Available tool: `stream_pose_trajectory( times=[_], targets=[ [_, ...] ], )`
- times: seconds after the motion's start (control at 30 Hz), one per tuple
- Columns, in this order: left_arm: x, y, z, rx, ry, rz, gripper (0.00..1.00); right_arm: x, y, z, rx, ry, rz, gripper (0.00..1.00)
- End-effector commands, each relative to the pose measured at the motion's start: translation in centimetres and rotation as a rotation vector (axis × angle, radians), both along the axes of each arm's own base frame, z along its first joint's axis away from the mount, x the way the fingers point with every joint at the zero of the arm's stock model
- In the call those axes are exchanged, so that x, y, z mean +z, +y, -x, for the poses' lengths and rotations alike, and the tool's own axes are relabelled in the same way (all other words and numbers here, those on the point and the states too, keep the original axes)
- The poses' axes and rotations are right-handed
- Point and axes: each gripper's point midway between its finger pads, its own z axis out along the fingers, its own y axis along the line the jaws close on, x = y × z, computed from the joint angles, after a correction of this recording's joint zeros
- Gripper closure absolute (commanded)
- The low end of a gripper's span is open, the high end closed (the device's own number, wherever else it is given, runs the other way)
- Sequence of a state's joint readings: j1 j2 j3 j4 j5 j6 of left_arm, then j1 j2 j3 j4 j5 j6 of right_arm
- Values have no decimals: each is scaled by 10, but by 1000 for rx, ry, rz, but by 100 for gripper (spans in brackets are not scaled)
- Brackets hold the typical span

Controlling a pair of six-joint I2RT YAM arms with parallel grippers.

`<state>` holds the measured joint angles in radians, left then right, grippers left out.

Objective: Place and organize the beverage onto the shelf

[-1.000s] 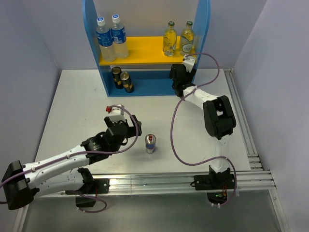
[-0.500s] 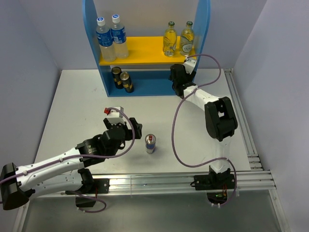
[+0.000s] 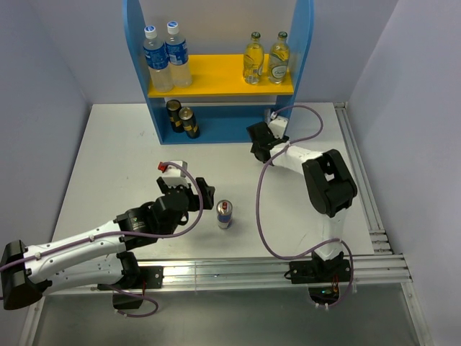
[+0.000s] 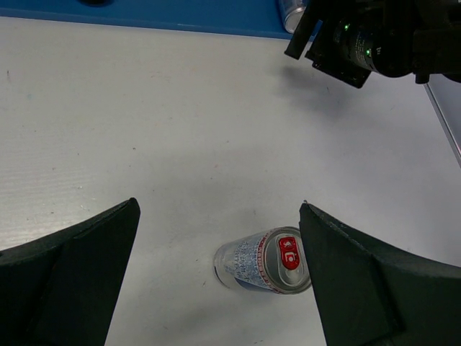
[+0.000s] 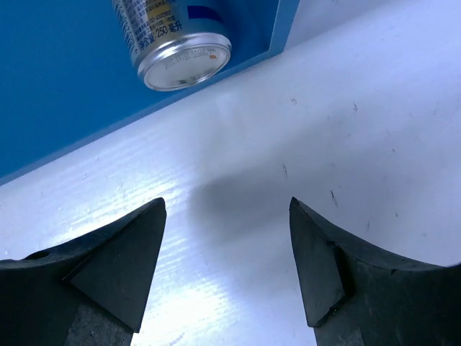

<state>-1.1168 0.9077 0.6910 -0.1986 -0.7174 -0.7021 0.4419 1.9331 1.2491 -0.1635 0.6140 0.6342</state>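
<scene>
The shelf [image 3: 216, 76] stands at the back, with two green-capped glass bottles [image 3: 266, 57] on the right of its yellow board. Two dark gold-topped cans [image 3: 181, 119] stand on its blue base at the left. A slim silver-blue can [image 5: 173, 36] lies on its side on the base at the right. Another slim silver-blue can [image 3: 225, 214] stands upright on the table. In the left wrist view this can [image 4: 265, 260] is close to the right finger. My left gripper [image 3: 206, 194] [image 4: 218, 209] is open and empty just left of it. My right gripper [image 3: 256, 135] [image 5: 227, 205] is open and empty over the table in front of the shelf's right end.
Two clear plastic bottles with blue labels [image 3: 166, 58] stand on the left of the yellow board. The right arm's purple cable [image 3: 261, 194] loops over the table to the right of the loose can. An aluminium rail [image 3: 374, 209] runs along the table's right edge.
My right gripper has drawn back from under the yellow board and come down towards the table. My left gripper has barely moved and is still beside the loose can.
</scene>
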Motion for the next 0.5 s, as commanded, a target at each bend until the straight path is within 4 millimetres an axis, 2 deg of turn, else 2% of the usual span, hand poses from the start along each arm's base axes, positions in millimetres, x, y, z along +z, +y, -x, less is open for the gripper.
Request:
stream_pose_trajectory(
  times=[0.0,0.13,0.2,0.23,0.27,0.3,0.33,0.37,0.47],
  targets=[
    [18,-5,-2,14,-33,74,1,45,1,-12,-27,-93,11,24],
    [17,-5,-2,22,-32,68,1,68,5,-33,-21,-131,47,24],
    [17,-3,-2,32,-35,64,1,67,3,-39,-12,-121,89,23],
    [17,-2,-2,32,-34,62,1,75,4,-46,-2,-130,108,23],
    [16,0,-2,37,-37,60,1,76,3,-50,0,-128,120,23],
    [16,0,-2,37,-38,60,1,68,3,-54,-1,-110,137,23],
    [16,0,-2,39,-38,60,1,75,1,-63,1,-118,140,23],
    [15,0,-2,40,-39,57,1,66,0,-66,2,-94,150,23],
    [14,0,-3,44,-38,50,1,65,-8,-76,-8,-80,136,23]
  ],
)
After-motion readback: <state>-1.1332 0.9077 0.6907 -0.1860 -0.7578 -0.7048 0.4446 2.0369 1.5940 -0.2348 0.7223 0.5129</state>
